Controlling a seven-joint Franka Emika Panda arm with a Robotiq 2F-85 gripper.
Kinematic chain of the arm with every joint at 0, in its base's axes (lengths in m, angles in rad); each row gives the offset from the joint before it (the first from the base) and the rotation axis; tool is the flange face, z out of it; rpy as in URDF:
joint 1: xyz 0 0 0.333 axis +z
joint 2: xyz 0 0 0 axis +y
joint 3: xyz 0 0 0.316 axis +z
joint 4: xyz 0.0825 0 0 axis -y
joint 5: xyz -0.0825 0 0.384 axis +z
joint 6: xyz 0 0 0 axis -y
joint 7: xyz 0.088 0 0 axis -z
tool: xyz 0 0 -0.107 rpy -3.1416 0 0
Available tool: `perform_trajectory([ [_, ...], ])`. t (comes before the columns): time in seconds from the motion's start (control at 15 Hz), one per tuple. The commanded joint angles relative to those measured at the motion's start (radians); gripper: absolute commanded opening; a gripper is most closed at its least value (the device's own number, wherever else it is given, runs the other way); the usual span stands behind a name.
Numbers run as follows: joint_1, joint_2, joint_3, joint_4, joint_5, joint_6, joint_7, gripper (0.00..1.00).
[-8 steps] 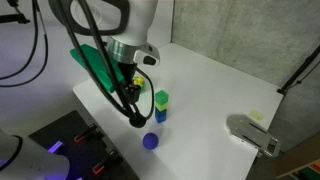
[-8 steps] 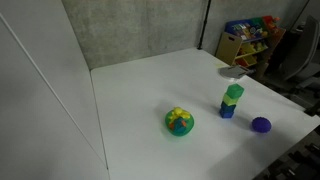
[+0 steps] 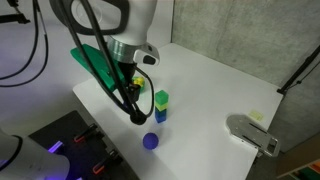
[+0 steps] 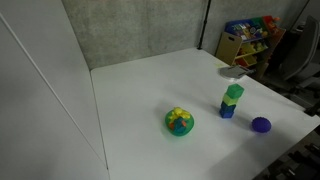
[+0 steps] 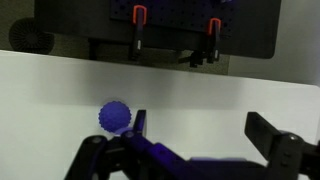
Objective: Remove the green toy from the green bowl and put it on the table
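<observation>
The green bowl [image 4: 179, 124] stands on the white table [image 4: 140, 95] and holds a toy with green and yellow parts [image 4: 179, 119]. In an exterior view the arm hides part of the bowl. My gripper [image 3: 136, 117] hangs above the table near the front edge, left of a stack of cubes, green above blue. In the wrist view my gripper [image 5: 200, 128] is open and empty over bare table [image 5: 60, 90].
A purple ball shows in both exterior views [image 3: 150, 141] [image 4: 261, 125] and in the wrist view [image 5: 114, 116]. The cube stack also shows in an exterior view [image 4: 232, 101]. A grey device [image 3: 252, 134] lies at the table's right side. A shelf of toys [image 4: 250, 40] stands beyond the table.
</observation>
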Motion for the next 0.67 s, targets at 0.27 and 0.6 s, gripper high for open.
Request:
perform_trajectory([
  [0.27,0.014,0.096,0.092,0.068,0.032,0.05,0.039,1.0],
  [0.6,0.049,0.201,0.154,0.139,0.096,0.13,0.085,1.0],
])
